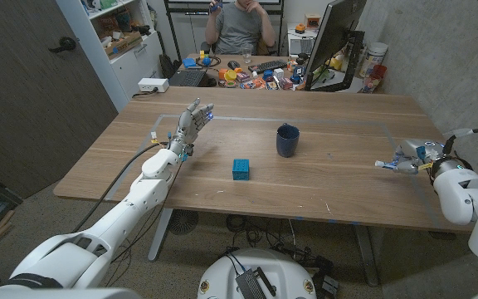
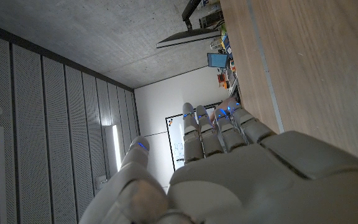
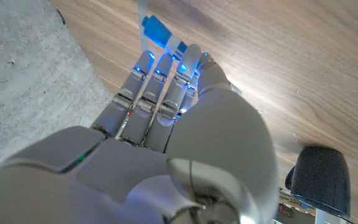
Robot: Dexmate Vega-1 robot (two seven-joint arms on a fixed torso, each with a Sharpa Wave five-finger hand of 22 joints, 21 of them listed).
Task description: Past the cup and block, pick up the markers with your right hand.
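My right hand [image 1: 412,158] is low over the table's right end, fingers pointing toward the middle. It pinches a blue-capped marker [image 3: 160,31] between thumb and fingers, and the marker tip [image 1: 380,164] sticks out past them. The dark blue cup [image 1: 287,139] stands upright mid-table, well left of that hand; the cup [image 3: 321,180] also shows in the right wrist view. A teal block [image 1: 241,169] sits nearer the front edge, left of the cup. My left hand [image 1: 193,123] is raised over the table's left part, fingers apart and holding nothing; its palm [image 2: 229,168] faces the left wrist camera.
A taped rectangle outline [image 1: 338,122] marks the tabletop. Behind the far edge a person sits at a cluttered desk [image 1: 247,75] with a laptop, keyboard and monitor [image 1: 338,37]. The table's right edge [image 1: 438,191] runs just beside my right hand.
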